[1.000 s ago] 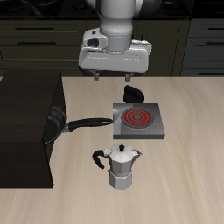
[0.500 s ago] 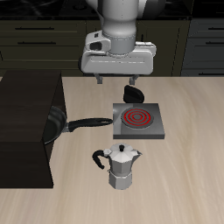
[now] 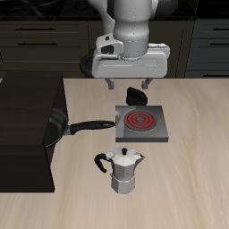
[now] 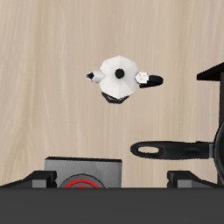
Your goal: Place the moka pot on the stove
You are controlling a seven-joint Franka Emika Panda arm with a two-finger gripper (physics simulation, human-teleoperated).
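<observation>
Hovering high above the table's back edge, my gripper carries nothing; its fingers stand apart, released. I see the moka pot upright on the table, near the front edge, with bare wood between it and the stove farther back. Its black handle juts toward the frying pan's side and its spout toward the opposite side, so its long axis runs roughly parallel to the front edge. From the wrist camera I look down on its knobbed lid. The frying pan lies beside the stove, handle reaching almost to it.
</observation>
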